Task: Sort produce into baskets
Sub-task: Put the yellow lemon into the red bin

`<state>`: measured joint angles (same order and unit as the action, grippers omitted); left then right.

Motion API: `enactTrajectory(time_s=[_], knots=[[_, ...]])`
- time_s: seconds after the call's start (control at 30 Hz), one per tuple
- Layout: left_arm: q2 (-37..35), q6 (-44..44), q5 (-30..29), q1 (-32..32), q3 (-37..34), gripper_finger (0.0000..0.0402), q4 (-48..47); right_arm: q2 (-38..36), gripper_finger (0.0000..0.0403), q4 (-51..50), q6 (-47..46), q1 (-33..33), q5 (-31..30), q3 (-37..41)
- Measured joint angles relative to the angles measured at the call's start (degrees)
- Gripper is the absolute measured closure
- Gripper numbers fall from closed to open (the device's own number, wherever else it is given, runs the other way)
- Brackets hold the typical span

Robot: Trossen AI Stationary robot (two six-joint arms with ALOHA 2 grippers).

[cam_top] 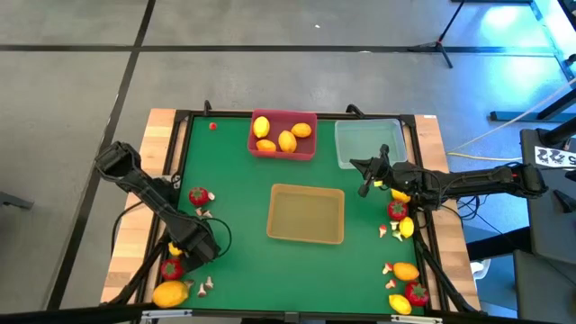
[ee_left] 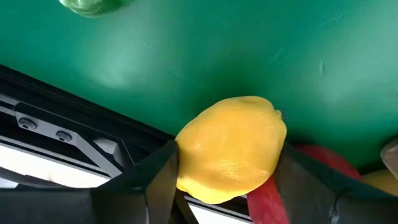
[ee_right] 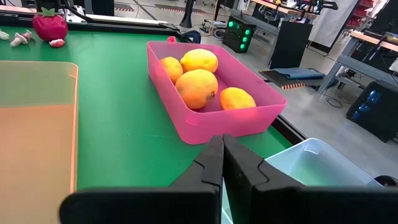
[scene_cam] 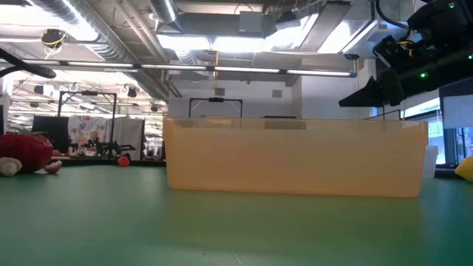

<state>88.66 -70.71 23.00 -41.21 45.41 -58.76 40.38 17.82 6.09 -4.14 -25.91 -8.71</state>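
My left gripper [cam_top: 180,249] is at the table's near left, shut on a yellow lemon [ee_left: 230,149]. A red fruit [ee_left: 323,163] lies just in front of the lemon. My right gripper [cam_top: 365,183] is shut and empty above the mat, beside the clear tray [cam_top: 346,155], and its fingers [ee_right: 239,163] point toward the pink tray [ee_right: 211,127]. The pink tray [cam_top: 255,148] holds several lemons [ee_right: 196,87]. The tan tray [cam_top: 273,216] stands mid-table and fills the low view [scene_cam: 295,159]. My left gripper pinches the lemon's two opposite sides [ee_left: 186,163] between its two fingers, which come at it from above. The lemon's rounded end sticks out past the fingertips. Whether it touches the mat, I cannot tell.
More produce lies near the left gripper: a red fruit [cam_top: 171,267], a lemon [cam_top: 169,292], mushroom bits [cam_top: 205,283] and another red fruit [cam_top: 199,195]. On the right are red fruits [cam_top: 397,210], lemons [cam_top: 405,270] and mushroom bits [cam_top: 387,231]. The black table frame [ee_left: 56,124] is close by.
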Motion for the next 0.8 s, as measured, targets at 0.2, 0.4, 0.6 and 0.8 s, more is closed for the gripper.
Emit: enactTrajectory(time_s=[0.2, 0.4, 0.6, 0.8], knots=[[0.0, -2.3, 0.0, 0.2, 0.0, 0.0187, 0.7, 0.0, 0.0393, 0.0, 0.0, 0.0, 0.0, 0.0], [-0.1, -1.8, -2.3, 2.1, 2.3, 0.0189, 1.3, 0.0, 0.0393, 0.0, 0.0, 0.0, 0.0, 0.0], [-0.1, 2.3, -8.0, 6.5, 6.9, 0.0189, 1.1, 0.0, 0.0393, 0.0, 0.0, 0.0, 0.0, 0.0], [-0.1, 9.0, -12.9, 12.1, 11.4, 0.019, 1.0, 0.0, 0.0393, 0.0, 0.0, 0.0, 0.0, 0.0]])
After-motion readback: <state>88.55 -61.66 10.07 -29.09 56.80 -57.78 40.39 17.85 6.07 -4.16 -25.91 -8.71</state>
